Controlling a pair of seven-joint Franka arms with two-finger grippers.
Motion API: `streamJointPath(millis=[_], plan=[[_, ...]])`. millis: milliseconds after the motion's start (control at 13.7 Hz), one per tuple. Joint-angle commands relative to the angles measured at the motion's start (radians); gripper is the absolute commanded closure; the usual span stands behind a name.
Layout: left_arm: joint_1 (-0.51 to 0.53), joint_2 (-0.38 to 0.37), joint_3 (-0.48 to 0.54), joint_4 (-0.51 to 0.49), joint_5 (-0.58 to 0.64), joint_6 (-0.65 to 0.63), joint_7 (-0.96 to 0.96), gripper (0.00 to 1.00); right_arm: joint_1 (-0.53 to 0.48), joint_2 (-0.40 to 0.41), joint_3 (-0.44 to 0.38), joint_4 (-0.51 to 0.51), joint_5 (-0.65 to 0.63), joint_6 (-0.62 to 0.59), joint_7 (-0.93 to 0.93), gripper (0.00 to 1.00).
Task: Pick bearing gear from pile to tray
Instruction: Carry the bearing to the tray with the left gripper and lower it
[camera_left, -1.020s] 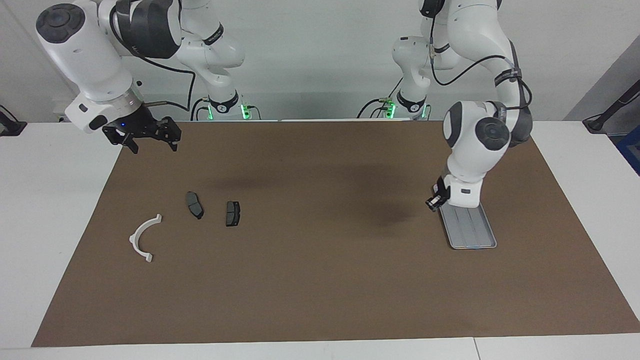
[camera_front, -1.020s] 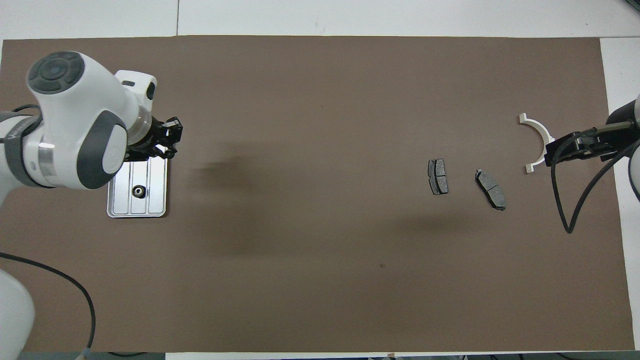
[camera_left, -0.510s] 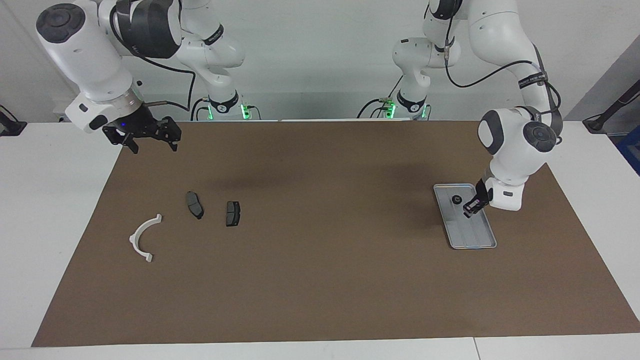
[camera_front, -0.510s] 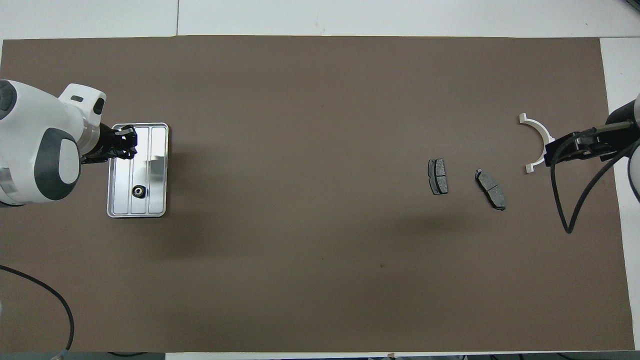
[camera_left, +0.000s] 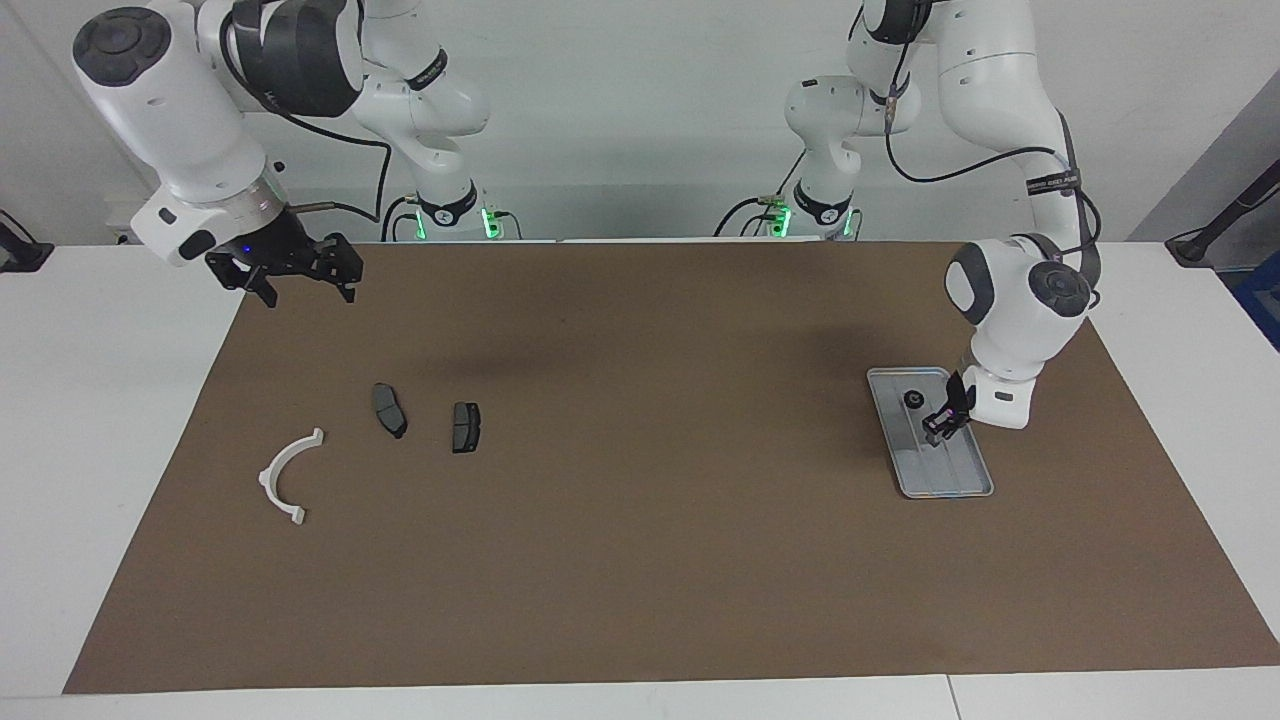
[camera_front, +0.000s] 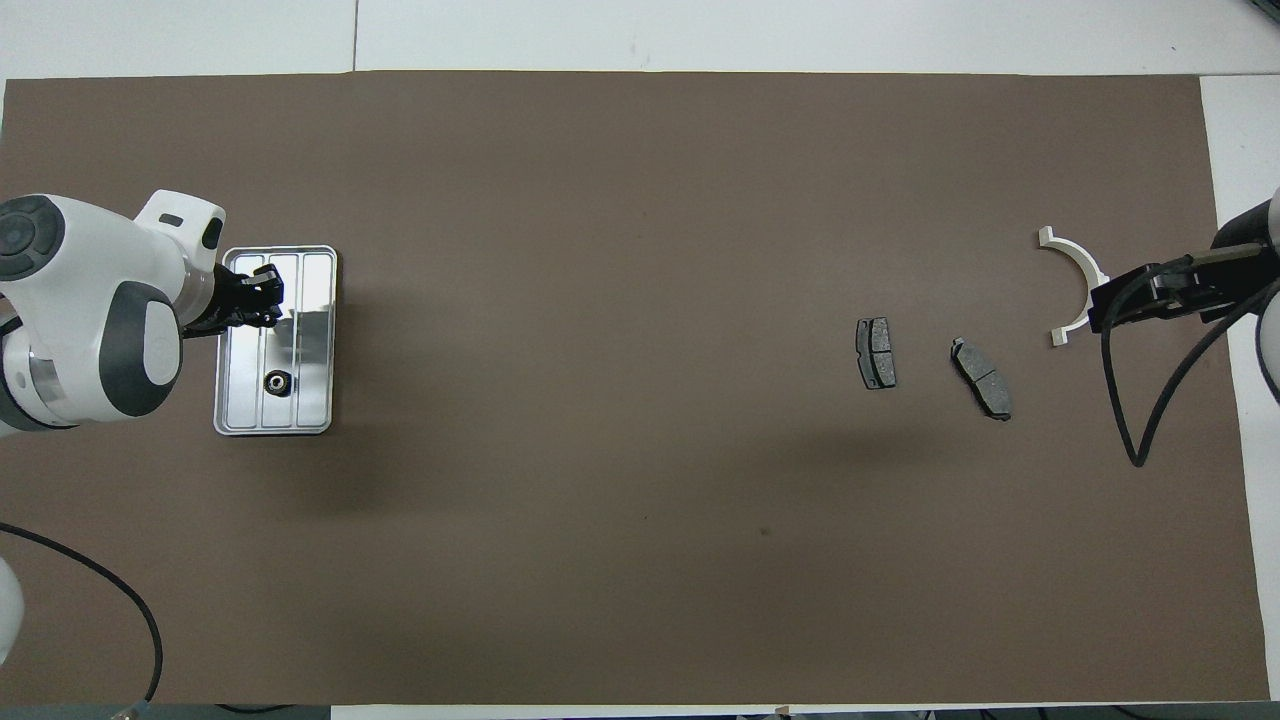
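A: Where was the bearing gear (camera_left: 913, 399)?

B: It lay in the tray (camera_left: 965, 488), a small black ring on the tray's floor at the end nearer to the robots. Nothing was touching it.

A: And the tray itself?

B: It sat flat on the brown mat (camera_left: 640, 540) toward the left arm's end of the table.

A: What was the left gripper (camera_left: 936, 427) doing?

B: It hung over the middle of the tray, just beside the ring but apart from it. Its fingertips were a little apart.

A: The right gripper (camera_left: 300, 283)?

B: That arm waited, raised over the mat at its own end of the table. Its fingers were spread wide and empty.

A: What was left of the pile?

B: A white half-ring bracket (camera_left: 287, 474) lay toward the right arm's end. Two dark grey plates (camera_left: 390, 410) rested beside it, a little nearer to the robots and apart from each other. All three were well apart from the tray.
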Motion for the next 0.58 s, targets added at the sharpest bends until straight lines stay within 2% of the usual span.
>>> streamJointPath(millis=[0,291,364,437,510], plan=[[0.012,0.009,-0.007,-0.031,0.003,0.064,0.017,1.0,-0.009,-0.023,0.004,-0.027,0.013,0.011,0.01,0.0],[0.009,0.024,-0.007,-0.034,0.003,0.078,0.017,0.99,-0.011,-0.023,0.004,-0.027,0.013,0.013,0.01,0.0],[0.009,0.024,-0.005,-0.034,0.003,0.077,0.017,0.92,-0.011,-0.023,0.004,-0.027,0.013,0.013,0.01,0.0],[0.01,0.024,-0.005,-0.034,0.003,0.077,0.017,0.62,-0.011,-0.023,0.004,-0.027,0.013,0.014,0.01,0.0],[0.01,0.023,-0.005,-0.033,0.003,0.074,0.019,0.08,-0.011,-0.023,0.004,-0.027,0.013,0.013,0.01,0.0]])
